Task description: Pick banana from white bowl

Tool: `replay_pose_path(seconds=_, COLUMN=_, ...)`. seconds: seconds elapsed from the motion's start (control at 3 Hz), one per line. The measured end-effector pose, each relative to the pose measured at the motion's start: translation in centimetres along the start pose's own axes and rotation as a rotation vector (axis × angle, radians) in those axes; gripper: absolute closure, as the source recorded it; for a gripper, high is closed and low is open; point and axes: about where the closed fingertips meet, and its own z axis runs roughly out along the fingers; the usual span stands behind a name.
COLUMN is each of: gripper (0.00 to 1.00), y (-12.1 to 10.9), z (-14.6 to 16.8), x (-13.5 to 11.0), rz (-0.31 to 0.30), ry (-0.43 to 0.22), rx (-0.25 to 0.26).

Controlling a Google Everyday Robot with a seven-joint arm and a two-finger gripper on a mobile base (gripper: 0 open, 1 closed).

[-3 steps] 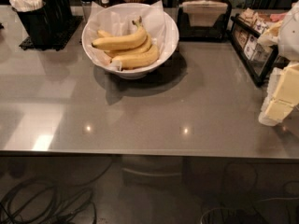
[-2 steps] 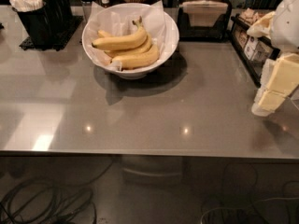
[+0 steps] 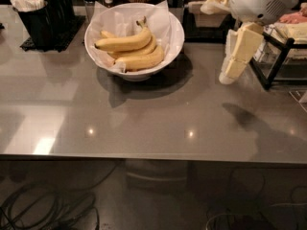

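The white bowl [image 3: 176, 28], lined with crinkled white paper, stands at the back of the grey table, left of centre. The long curved banana [image 3: 122, 43] lies on top of the pile, its dark-tipped stem turned up at the right end. Two plumper bananas [image 3: 140, 60] lie under and in front of it. My gripper [image 3: 229, 74] hangs cream-coloured from the white arm at the upper right, pointing down well above the table. It is to the right of the bowl, apart from it, and holds nothing.
A black cutlery holder [image 3: 45, 13] with white utensils stands at the back left. A black wire rack [image 3: 277, 56] with packets stands just right of the gripper. A dark box [image 3: 204, 20] sits behind the bowl. The table's front edge [image 3: 153, 153] crosses the view.
My gripper has moved left and further back over the table, away from the right edge and closer to the bowl. The bowl and bananas have not moved.
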Motion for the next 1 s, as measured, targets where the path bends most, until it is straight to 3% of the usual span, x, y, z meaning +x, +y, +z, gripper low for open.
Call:
replay_pose_path(seconds=0.33, gripper=0.0, y=-2.8, z=2.5, x=-3.3, rz=-0.079, ry=-0.09, rx=-0.054)
replay_pose_path(seconds=1.0, gripper=0.0, y=-4.6, z=3.3, x=-3.7, rz=-0.106, ry=-0.108, rx=-0.048)
